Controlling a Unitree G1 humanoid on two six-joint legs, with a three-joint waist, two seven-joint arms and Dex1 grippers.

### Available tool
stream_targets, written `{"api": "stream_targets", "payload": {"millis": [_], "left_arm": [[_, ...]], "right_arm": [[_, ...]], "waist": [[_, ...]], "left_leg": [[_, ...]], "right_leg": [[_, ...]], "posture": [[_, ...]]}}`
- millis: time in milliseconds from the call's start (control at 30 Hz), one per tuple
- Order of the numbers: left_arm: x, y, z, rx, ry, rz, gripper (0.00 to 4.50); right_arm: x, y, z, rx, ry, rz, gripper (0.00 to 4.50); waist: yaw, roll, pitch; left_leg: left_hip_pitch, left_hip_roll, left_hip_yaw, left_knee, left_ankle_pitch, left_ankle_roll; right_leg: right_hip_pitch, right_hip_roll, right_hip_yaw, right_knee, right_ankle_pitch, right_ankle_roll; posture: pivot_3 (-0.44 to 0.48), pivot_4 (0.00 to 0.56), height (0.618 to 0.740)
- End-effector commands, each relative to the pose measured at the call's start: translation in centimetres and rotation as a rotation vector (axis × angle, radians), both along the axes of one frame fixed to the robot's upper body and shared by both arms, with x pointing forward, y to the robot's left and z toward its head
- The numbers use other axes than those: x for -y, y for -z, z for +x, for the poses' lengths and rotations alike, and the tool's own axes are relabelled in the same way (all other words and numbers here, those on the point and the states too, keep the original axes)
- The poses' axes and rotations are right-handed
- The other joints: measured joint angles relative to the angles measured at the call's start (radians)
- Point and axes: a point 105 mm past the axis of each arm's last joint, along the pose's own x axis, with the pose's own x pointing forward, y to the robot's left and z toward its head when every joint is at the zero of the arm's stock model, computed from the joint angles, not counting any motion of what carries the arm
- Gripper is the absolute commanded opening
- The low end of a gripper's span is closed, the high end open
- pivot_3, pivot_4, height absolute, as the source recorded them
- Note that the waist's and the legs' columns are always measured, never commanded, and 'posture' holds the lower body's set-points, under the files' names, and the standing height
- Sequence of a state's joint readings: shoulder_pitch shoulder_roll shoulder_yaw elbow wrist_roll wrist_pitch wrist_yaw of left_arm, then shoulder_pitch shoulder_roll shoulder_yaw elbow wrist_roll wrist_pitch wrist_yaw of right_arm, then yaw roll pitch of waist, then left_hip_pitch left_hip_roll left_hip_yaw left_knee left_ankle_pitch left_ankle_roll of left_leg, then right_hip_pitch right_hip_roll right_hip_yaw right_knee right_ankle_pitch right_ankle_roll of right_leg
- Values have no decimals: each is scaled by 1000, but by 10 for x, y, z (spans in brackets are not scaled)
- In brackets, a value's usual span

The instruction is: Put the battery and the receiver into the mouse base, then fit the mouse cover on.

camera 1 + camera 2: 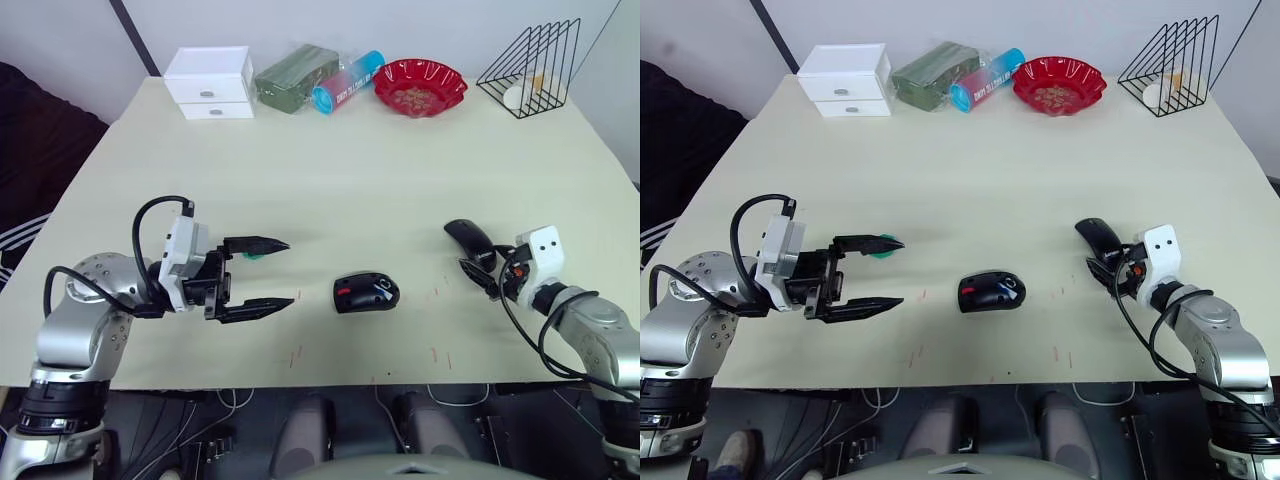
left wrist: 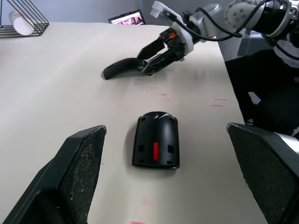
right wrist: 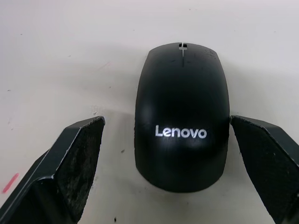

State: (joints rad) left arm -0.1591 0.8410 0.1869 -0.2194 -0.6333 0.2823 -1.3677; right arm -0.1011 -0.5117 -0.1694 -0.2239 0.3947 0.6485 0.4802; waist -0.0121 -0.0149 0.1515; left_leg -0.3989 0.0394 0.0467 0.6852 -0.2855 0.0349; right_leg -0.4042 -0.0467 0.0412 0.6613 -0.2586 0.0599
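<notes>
Mouse base (image 1: 366, 292) lies on the near middle of the table (image 1: 330, 170), hollow top up, between the two grippers.

Red patch shows inside the base; nothing touches it. Mouse cover (image 1: 469, 239) lies flat on the table to the robot's right of the base, well apart from it, pale logo at the end nearest the right gripper (image 3: 168, 154). That gripper's fingers (image 3: 77, 163) are spread wide to either side of the cover's logo end, one finger tip just at its edge, not clamped on it. Left gripper (image 1: 272, 272) is on the other side of the base, fingers wide apart, holding nothing, pointed toward the base. A small teal object (image 1: 255, 255) lies just behind its far finger. Along the far edge: white drawer box (image 1: 210, 82), red bowl (image 1: 420, 86), wire rack (image 1: 532, 68).
</notes>
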Motion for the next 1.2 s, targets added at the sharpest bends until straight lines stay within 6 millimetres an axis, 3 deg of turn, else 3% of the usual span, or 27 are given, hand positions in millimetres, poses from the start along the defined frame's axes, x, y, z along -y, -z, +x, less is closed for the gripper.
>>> {"api": "stream_targets", "payload": {"millis": [33,67,100,133,200,267,300,567,700,967,1067,1200], "left_arm": [[2,-11,-3,40,11,-4,4404],[2,-11,-3,41,11,-4,4404],[2,-11,-3,41,11,-4,4500],[3,-11,-3,41,11,-3,4500],[3,-11,-3,41,12,-2,4500],[3,-11,-3,42,12,-3,4500],[3,-11,-3,41,12,-3,4500],[3,-10,-3,41,16,3,4500],[2,-10,-2,44,19,8,4500],[0,-8,-4,40,32,28,4500],[-1,-6,-5,37,44,44,4500],[-3,-4,-7,34,60,69,4500]], "right_arm": [[1,-9,5,33,10,-8,4500],[2,-8,5,33,10,-9,4500],[2,-8,5,31,12,-12,4021],[3,-8,5,33,14,-15,4008],[3,-8,6,33,15,-17,3331],[3,-8,5,33,16,-17,2366],[3,-7,5,29,14,-19,2234],[4,-9,5,44,7,-39,2234],[-2,-15,-2,56,-91,-88,2234],[-33,-36,-23,43,-457,-131,2234],[-56,-50,-40,33,-720,-175,2234],[-70,-55,-46,26,-899,-290,2234]], "waist": [[1,0,0],[0,0,0],[-1,0,0],[-1,0,0],[-1,0,0],[-1,0,0],[-1,0,0],[-1,0,0],[0,0,0],[-1,-1,1],[-2,2,4],[-2,0,6]], "left_leg": [[0,0,0,0,0,0],[0,0,0,0,0,0],[0,0,0,0,0,0],[0,0,0,0,0,0],[0,0,0,0,0,0],[0,0,0,0,0,0],[0,0,0,0,0,0],[0,0,0,0,0,0],[0,0,1,0,0,0],[0,0,0,0,0,0],[0,0,1,0,0,0],[0,1,0,0,0,0]], "right_leg": [[0,0,0,0,0,0],[0,0,0,0,0,0],[0,0,0,0,0,0],[0,0,0,0,0,0],[0,0,0,0,0,0],[0,0,0,0,0,0],[0,0,0,0,0,0],[0,0,0,0,0,0],[0,0,0,0,0,0],[0,0,0,0,0,0],[0,0,1,0,0,0],[0,0,0,0,0,0]], "posture": [[0,150,740],[0,150,740],[0,150,740],[0,150,740],[0,150,740],[0,150,740],[0,150,740],[0,150,740],[0,150,740],[0,150,740],[0,150,740],[0,150,740]]}}
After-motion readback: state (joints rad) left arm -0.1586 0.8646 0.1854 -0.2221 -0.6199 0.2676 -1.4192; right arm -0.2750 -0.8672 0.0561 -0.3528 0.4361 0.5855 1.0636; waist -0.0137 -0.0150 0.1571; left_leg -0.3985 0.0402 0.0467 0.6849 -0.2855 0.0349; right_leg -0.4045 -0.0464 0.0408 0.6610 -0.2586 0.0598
